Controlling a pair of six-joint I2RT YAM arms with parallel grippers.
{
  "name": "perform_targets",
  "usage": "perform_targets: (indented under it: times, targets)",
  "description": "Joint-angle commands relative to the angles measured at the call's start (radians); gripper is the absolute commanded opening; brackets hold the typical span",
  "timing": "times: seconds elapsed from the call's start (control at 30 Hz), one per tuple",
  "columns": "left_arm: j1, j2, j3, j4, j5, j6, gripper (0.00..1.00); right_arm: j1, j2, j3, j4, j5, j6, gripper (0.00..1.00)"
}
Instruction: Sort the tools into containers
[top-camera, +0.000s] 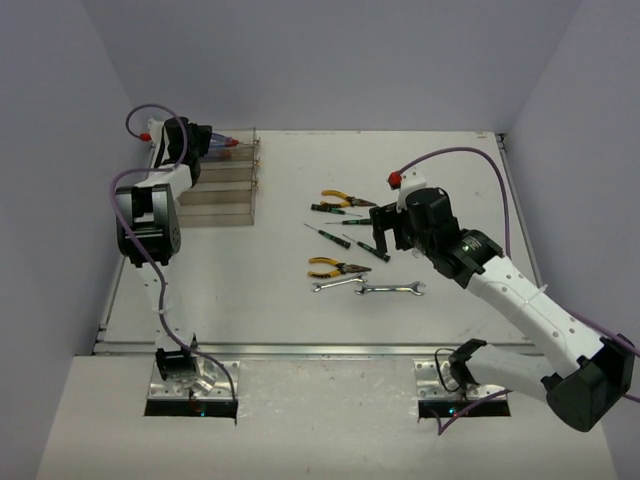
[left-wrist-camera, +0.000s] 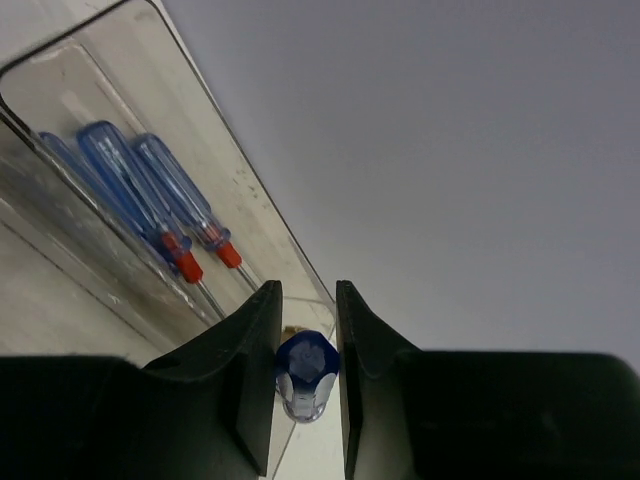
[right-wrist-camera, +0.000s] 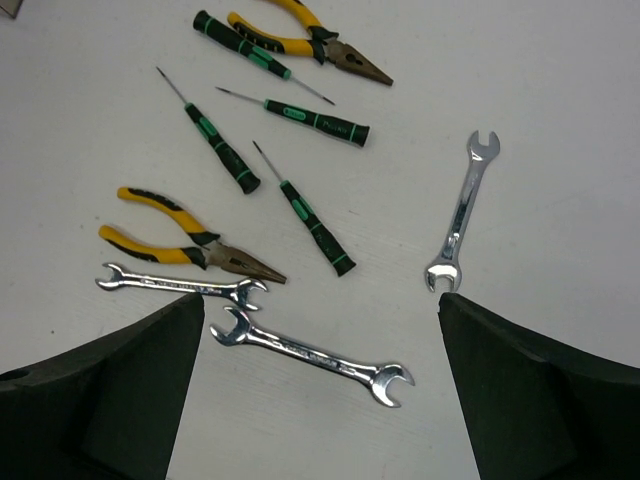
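Left hand (left-wrist-camera: 307, 300) pinches a blue-handled screwdriver (left-wrist-camera: 307, 372); beyond its fingertips, more blue screwdrivers (left-wrist-camera: 150, 200) lie in a clear bin (left-wrist-camera: 243, 180). Right hand (right-wrist-camera: 320, 300) gapes wide above the tabletop (right-wrist-camera: 560, 120): wrenches (right-wrist-camera: 310, 355) nearest it, pliers (right-wrist-camera: 185, 240) and green-black screwdrivers (right-wrist-camera: 315, 225) farther off.

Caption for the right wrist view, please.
Right gripper open above three wrenches, two yellow pliers and four black-green screwdrivers on the table.
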Motion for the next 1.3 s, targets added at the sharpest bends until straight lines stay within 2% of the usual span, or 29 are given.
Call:
perform_targets:
  times: [0.0, 0.13, 0.23, 0.27, 0.3, 0.33, 0.37, 0.4, 0.43, 0.53, 0.57, 0.63, 0.77, 0.87, 0.93, 1.03, 1.07, 1.13, 1.2, 1.27]
  targets:
    - [0.047, 0.102, 0.205, 0.001, 0.042, -0.064, 0.0, 0.002, 0.027, -0.001, 0.012, 0.035, -0.016, 0.99]
    - [0.052, 0.232, 0.386, -0.074, 0.034, -0.03, 0.0, 0.002, 0.045, -0.014, 0.034, 0.031, -0.019, 0.99]
    - [0.053, 0.274, 0.418, -0.084, 0.032, -0.024, 0.0, 0.001, 0.059, -0.016, 0.048, 0.021, -0.019, 0.99]
    - [0.053, 0.279, 0.414, -0.085, 0.024, -0.026, 0.01, 0.002, 0.065, -0.015, 0.049, 0.017, -0.021, 0.99]
    - [0.053, 0.283, 0.413, -0.088, 0.016, -0.026, 0.07, 0.001, 0.072, -0.012, 0.049, 0.017, -0.023, 0.99]
    - [0.053, 0.283, 0.413, -0.088, 0.016, -0.027, 0.07, 0.002, 0.073, -0.012, 0.049, 0.013, -0.023, 0.99]
    - [0.054, 0.283, 0.407, -0.086, 0.019, -0.033, 0.25, 0.002, 0.075, -0.012, 0.049, 0.008, -0.026, 0.99]
    - [0.055, 0.283, 0.405, -0.085, 0.024, -0.033, 0.39, 0.002, 0.076, -0.012, 0.049, 0.009, -0.026, 0.99]
    - [0.055, 0.276, 0.403, -0.086, 0.025, -0.031, 0.59, 0.002, 0.077, -0.013, 0.05, 0.009, -0.028, 0.99]
    - [0.055, 0.241, 0.396, -0.107, 0.015, -0.028, 0.91, 0.002, 0.082, -0.012, 0.049, 0.005, -0.032, 0.99]
    - [0.055, 0.223, 0.406, -0.124, 0.003, -0.021, 0.98, 0.002, 0.084, -0.011, 0.049, 0.003, -0.032, 0.99]
    - [0.057, 0.196, 0.443, -0.188, -0.027, -0.01, 1.0, 0.002, 0.083, -0.014, 0.049, -0.001, -0.032, 0.99]
    - [0.063, 0.117, 0.568, -0.506, -0.157, 0.02, 1.0, 0.001, 0.081, -0.016, 0.044, 0.003, -0.034, 0.99]
    - [0.07, 0.038, 0.574, -0.634, -0.199, 0.034, 1.0, -0.001, 0.093, -0.006, 0.037, 0.003, -0.029, 0.99]
    - [0.083, -0.027, 0.517, -0.66, -0.165, 0.044, 1.0, -0.005, 0.132, 0.003, 0.045, -0.041, -0.041, 0.99]
    - [0.09, -0.216, 0.3, -0.616, -0.058, 0.066, 1.0, -0.009, 0.224, 0.048, 0.042, -0.149, -0.091, 0.97]
    - [0.087, -0.283, 0.217, -0.569, -0.015, 0.076, 1.0, -0.009, 0.262, 0.067, 0.034, -0.165, -0.103, 0.93]
    - [0.074, -0.48, -0.029, -0.492, 0.102, 0.093, 1.0, -0.011, 0.367, 0.119, 0.031, -0.163, -0.123, 0.73]
    - [0.016, -0.681, -0.262, -0.394, 0.135, 0.12, 1.0, -0.021, 0.48, 0.157, 0.027, -0.152, -0.152, 0.53]
    - [-0.065, -0.807, -0.378, -0.383, 0.094, 0.169, 1.0, -0.044, 0.552, 0.213, 0.002, -0.169, -0.171, 0.42]
